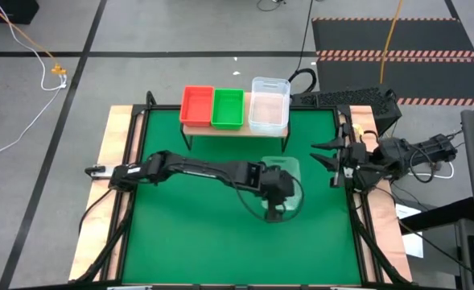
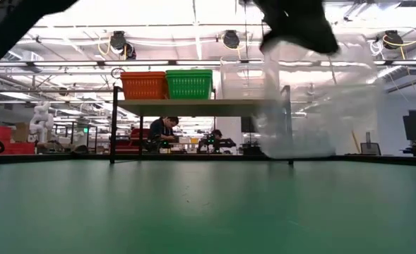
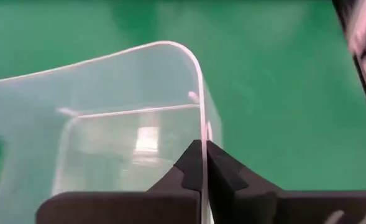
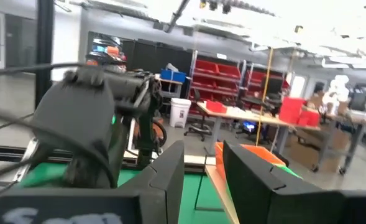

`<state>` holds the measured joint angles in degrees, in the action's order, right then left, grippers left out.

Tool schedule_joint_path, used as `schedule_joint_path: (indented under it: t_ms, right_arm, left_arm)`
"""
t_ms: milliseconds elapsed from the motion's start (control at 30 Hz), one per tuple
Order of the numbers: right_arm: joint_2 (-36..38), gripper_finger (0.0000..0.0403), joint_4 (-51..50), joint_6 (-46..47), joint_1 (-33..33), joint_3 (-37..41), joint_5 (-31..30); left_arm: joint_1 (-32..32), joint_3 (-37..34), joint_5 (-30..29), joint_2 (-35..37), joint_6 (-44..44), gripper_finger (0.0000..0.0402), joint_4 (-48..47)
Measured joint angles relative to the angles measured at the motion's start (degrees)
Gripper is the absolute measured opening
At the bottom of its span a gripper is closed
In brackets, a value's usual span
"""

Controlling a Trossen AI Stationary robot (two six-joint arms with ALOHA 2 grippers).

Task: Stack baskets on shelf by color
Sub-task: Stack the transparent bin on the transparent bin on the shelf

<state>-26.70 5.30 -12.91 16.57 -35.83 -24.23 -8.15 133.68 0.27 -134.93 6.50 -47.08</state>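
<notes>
The shelf point(image 1: 235, 130) stands at the mat's far edge on black legs. On it, side by side, sit a red basket point(image 1: 196, 105), a green basket point(image 1: 227, 108) and a clear basket point(image 1: 269, 104). Another clear basket point(image 1: 290, 179) hangs right of the mat's middle, with my left gripper point(image 1: 275, 206) shut on its wall. In the low view this basket point(image 2: 313, 106) floats blurred in front of the shelf point(image 2: 193, 106). My right gripper point(image 1: 323, 157) waits open at the mat's right edge, with nothing between its fingers. My left gripper pinches one side wall of the clear basket at its rim point(image 3: 201, 127), near a rounded corner. One finger point(image 3: 191, 165) is inside and the other point(image 3: 225, 169) outside. The fingers slant down from the table's left. The basket hangs below them, tilted and clear of the mat.
Bare green mat point(image 1: 204, 242) spreads across the near half and to the left of the arm. Wooden borders point(image 1: 112, 161) run along both sides of the table. A black keyboard-like object point(image 1: 345, 99) lies beyond the shelf's right end. People sit at benches far behind point(image 2: 167, 130).
</notes>
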Motion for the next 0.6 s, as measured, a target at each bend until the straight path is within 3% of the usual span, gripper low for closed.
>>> schedule_joint_path:
  t_ms: [167,433,600]
  right_arm:
    - [2.74,0.0095,3.76,-3.80,5.04,1.84,-3.06]
    - [5.94,0.0065,8.36,-6.24,9.23,4.24,-2.86]
    - [5.67,0.0051,8.41,-6.24,10.05,4.24,-2.82]
  left_arm:
    - [-1.94,-0.05,-2.73,7.75,-3.26,0.0005,-7.56]
    - [-4.90,-0.08,-3.64,17.80,-13.20,0.0004,-9.80]
    - [-3.97,0.01,-13.61,23.06,-21.02,0.0004,-8.49]
